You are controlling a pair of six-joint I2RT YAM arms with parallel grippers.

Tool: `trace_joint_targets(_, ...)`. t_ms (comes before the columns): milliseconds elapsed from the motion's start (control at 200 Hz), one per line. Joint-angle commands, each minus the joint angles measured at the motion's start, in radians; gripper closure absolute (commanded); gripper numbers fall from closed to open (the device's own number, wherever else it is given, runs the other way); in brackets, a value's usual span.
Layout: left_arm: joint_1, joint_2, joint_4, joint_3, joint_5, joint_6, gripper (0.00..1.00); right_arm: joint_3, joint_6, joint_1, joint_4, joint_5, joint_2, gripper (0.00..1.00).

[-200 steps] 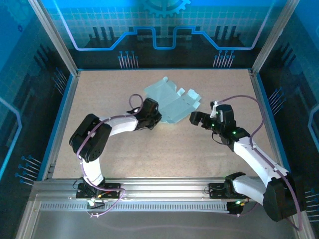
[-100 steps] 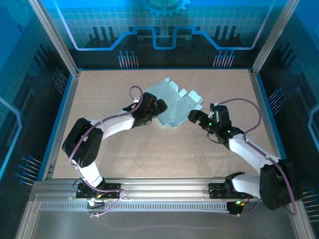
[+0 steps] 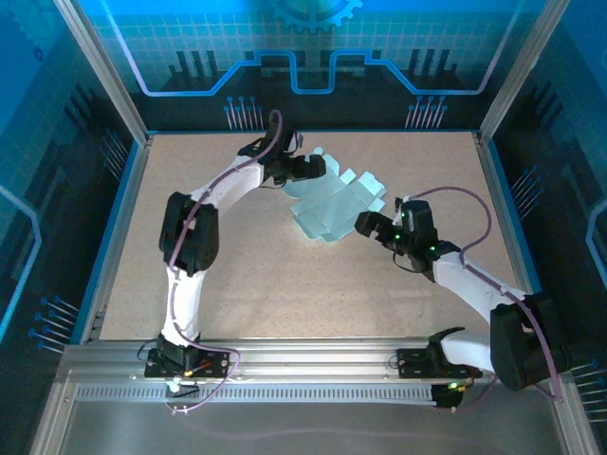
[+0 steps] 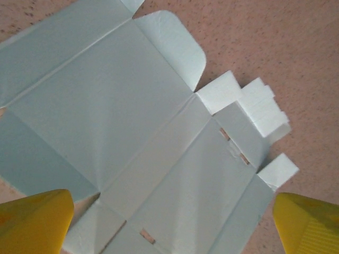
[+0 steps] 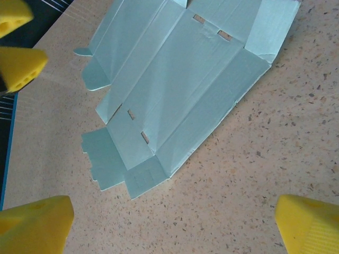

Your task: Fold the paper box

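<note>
Mint-pale card, the paper box (image 3: pixel 334 204) lies unfolded and mostly flat on the speckled counter (image 3: pixel 285 284), between the left claw (image 3: pixel 308 169) at its far edge and the right claw (image 3: pixel 368 225) at its near-right edge, both spread wide, apparently gripping nothing.

We see a speckled tan tabletop (image 3: pixel 285 280); the paper box (image 3: pixel 332 210) lies on it, an unfolded, creased sheet.

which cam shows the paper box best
The right wrist view: the unfolded paper box shows large, with creases, slots and tabs sharp, cut off at the top edge. The top external view has it nearly whole but small; the left wrist view crops it on several sides.
</note>
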Motion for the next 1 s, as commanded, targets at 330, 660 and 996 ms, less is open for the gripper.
trace_joint_targets(330,0.028,0.264,-0.232,0.277,0.015,-0.096,0.02,0.028,-0.058,0.004,-0.042,0.011,-0.053,0.01)
trace_joint_targets(660,0.049,-0.011,0.043,-0.245,-0.041,-0.324,0.01,0.026,-0.089,-0.005,-0.050,0.019,-0.056,0.00)
trace_joint_targets(996,0.022,-0.357,0.357,-0.820,-0.039,-0.608,0.01,0.009,-0.139,-0.044,-0.049,-0.036,-0.032,0.00)
